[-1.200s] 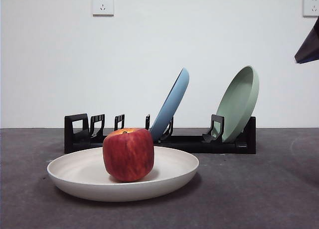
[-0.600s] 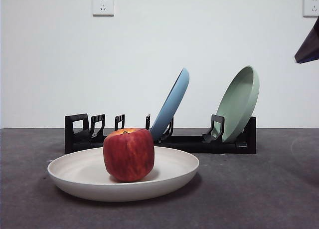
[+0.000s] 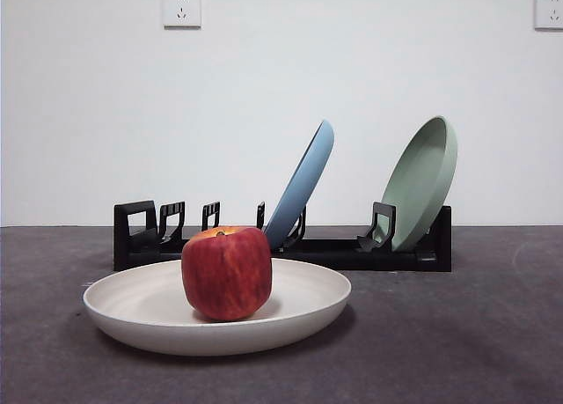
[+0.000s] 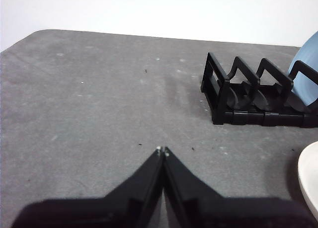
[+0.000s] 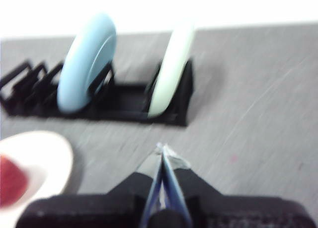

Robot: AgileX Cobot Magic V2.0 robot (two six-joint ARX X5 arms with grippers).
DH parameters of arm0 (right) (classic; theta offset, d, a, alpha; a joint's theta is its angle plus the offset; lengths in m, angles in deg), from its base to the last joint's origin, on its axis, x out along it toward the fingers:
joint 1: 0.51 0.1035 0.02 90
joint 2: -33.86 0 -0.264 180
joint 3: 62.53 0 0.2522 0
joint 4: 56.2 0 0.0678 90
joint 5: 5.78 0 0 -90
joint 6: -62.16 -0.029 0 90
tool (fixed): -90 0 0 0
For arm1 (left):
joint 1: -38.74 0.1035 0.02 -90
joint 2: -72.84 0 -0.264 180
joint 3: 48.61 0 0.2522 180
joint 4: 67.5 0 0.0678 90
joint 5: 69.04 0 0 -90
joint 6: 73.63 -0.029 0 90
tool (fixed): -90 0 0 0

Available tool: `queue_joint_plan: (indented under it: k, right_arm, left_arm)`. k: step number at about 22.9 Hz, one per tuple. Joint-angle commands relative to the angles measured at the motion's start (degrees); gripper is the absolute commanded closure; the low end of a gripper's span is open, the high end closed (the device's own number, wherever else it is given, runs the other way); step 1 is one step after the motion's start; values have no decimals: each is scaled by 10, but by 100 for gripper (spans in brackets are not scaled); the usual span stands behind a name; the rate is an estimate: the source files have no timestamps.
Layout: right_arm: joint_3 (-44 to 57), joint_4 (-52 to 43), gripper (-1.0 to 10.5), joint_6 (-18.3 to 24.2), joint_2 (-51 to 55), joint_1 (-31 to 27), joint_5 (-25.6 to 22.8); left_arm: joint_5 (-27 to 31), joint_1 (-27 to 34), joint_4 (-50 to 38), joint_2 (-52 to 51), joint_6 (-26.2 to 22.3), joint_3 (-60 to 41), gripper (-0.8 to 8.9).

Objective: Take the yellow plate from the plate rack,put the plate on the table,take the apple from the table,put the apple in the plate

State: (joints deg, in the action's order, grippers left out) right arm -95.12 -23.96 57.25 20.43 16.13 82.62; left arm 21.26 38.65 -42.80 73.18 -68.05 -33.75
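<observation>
Apple (image 3: 226, 273) sitting pretty, upright in the middle of the yellow plate (image 3: 299, 318), stem dip up, touching the plate floor and clear of the rim. That cream plate lies flat on the table (image 3: 457, 351), just in front of the plate rack (image 3: 339, 253). From the apple, the rack runs from ten o'clock across to three o'clock. A light blue plate (image 3: 303, 186) leans in its slot at one o'clock, and a pale green plate (image 3: 422, 182) leans at two o'clock near the rack's far end. The slots at ten and eleven o'clock stand bare.

Over to the wrists: left gripper (image 4: 163, 150) hangs over bare table, jaws pressed tip to tip, nothing between them, with the rack's loop end at one o'clock. Right gripper (image 5: 162, 149), in a blurred shot, jaws closed together and empty, points toward the rack, with the plate and apple at eight o'clock. Neither arm shows in the front view.
</observation>
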Motion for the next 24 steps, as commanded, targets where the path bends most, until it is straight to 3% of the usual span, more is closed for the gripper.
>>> queue_joint_plan:
  k: [1, 5, 24]
  right_arm:
    - [55, -49, 946, 38, 52, -56, 51]
    - [120, -81, 946, 38, 97, -96, 77]
    - [185, -83, 946, 24, 134, -98, 75]
  left_arm:
    - [-4, 2, -3, -2, -7, -9, 817]
    - [-4, 2, -3, -2, -7, -9, 817]
    - [-4, 2, -3, -2, -7, -9, 816]
